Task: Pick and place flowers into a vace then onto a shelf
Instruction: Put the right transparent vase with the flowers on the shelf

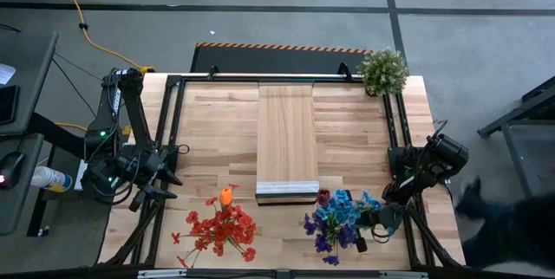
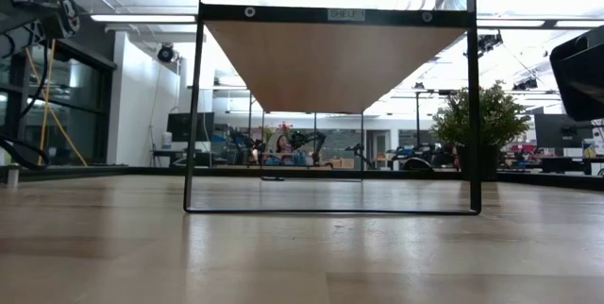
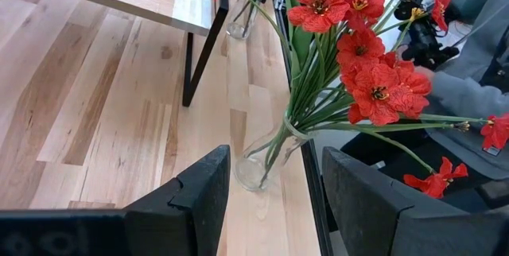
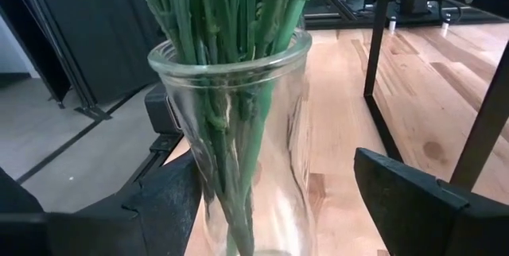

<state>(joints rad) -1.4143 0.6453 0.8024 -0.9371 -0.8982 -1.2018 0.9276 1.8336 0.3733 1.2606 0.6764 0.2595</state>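
Red flowers (image 1: pixel 218 230), one orange head among them, stand bunched in a clear glass vase (image 3: pixel 264 160) near the front edge of the desk (image 1: pixel 217 132), left of centre. The left gripper (image 1: pixel 165 179) hangs just left of them, jaws spread, nothing between them; in the left wrist view the vase sits a little ahead of the gap between the fingers (image 3: pixel 199 200), not yet inside it. So on this side the filling step looks done and the carry not begun.

Mid-desk, the shelf (image 1: pixel 287 140), a light-wood board on a black frame, runs from back to front between the two grippers. Its top is bare: no vase on it yet.

Right of the shelf's front end, blue and purple flowers (image 1: pixel 338 218) with a maroon head stand in a second glass vase (image 4: pixel 238 137). The right gripper (image 1: pixel 388 218) is at that vase, jaws spread to either side of the glass and seemingly not pressing it; the right wrist view shows the green stems packed inside the neck, with the fingers (image 4: pixel 421 200) flanking it.

A potted plant (image 1: pixel 382 71) stands at the back right corner.

Judgement: both bunches are in vases; both lifts onto the shelf remain, the right one apparently next.
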